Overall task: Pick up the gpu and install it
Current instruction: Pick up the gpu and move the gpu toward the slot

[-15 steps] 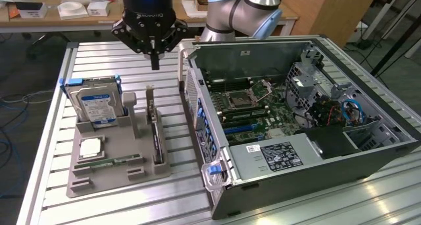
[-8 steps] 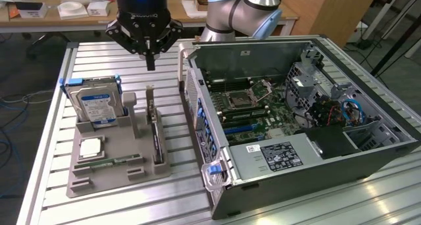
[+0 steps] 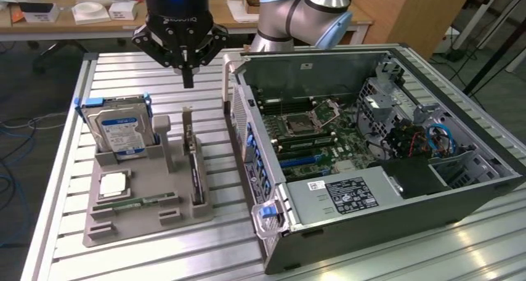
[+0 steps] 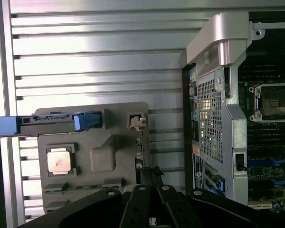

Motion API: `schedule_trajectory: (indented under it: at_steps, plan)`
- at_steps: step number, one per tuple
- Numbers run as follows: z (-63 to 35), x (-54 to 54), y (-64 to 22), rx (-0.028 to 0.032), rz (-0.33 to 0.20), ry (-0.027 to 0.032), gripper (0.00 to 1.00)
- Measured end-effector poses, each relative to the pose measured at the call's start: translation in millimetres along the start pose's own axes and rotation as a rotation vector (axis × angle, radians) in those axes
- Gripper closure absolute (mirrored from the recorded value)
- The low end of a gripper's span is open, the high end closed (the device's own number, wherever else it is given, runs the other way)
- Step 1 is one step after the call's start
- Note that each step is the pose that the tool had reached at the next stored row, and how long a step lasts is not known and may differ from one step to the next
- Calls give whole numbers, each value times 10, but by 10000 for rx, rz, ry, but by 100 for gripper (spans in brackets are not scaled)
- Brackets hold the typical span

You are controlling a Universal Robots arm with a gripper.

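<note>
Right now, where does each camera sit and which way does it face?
Exterior view: off the arm, raised, looking down on the table at the grey tray, the gpu and the open computer case; the arm and shut tool show above the tray.
Wrist view: on the wrist, looking straight down past the tool at the tray.
Shared: the tray, hard drive, case and tool.

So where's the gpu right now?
In the exterior view, the gpu stands on edge in the gray tray, on the side nearest the computer case.
</note>
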State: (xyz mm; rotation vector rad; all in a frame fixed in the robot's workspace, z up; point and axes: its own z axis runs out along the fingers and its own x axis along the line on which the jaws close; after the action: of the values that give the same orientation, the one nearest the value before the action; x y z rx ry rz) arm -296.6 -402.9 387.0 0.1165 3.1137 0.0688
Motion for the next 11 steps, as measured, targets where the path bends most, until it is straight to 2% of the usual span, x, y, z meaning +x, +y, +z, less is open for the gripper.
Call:
schedule_trajectory:
  at_steps: [4,6,7,9,11]
  plan:
    - [0,1,0,0,0,0,89]
    - [0,1,0,0,0,0,77]
    - [0,1,0,0,0,-1,77]
    - [0,1,0,0,0,0,65]
    - [0,1,0,0,0,-1,65]
